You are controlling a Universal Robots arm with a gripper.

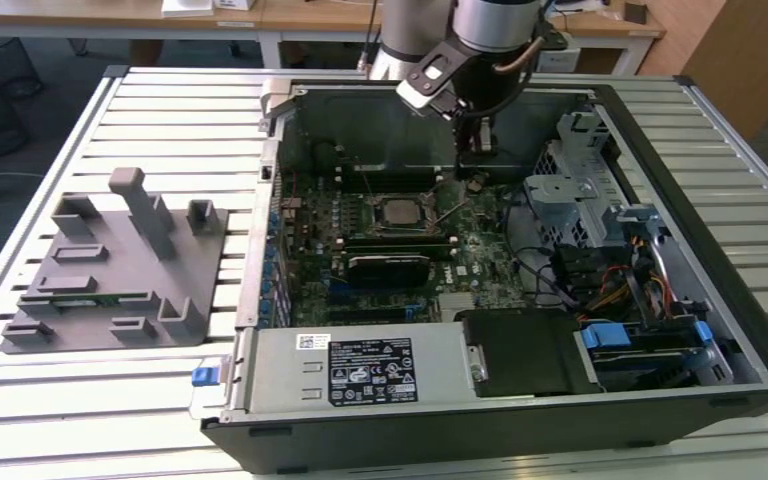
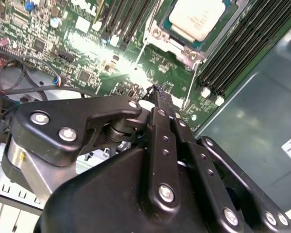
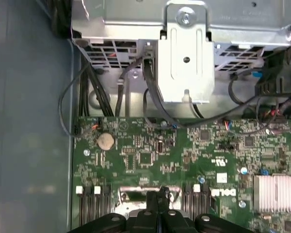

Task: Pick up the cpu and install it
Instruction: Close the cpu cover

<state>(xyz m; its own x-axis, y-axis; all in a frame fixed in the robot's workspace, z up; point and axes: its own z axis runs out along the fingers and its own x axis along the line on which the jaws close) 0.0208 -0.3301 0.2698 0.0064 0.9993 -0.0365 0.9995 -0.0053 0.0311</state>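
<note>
In the exterior view the claw point(image 1: 471, 168) hangs inside the open computer case point(image 1: 491, 430) on the slatted tabletop point(image 1: 91, 400), over the motherboard's far edge. The cpu point(image 1: 398, 210) sits in its socket, near the claw but apart from it. A grey tray point(image 1: 104, 270) lies to the exterior view's left of the case.

In the second wrist view the claw's fingers point(image 2: 160, 116) are pressed together, holding nothing, and the cpu point(image 2: 199, 17) lies in the socket beyond them.

In the first wrist view the joined fingertips point(image 3: 153, 199) hover over the green motherboard point(image 3: 184, 155), with a coin cell point(image 3: 105, 141) nearby.
</note>
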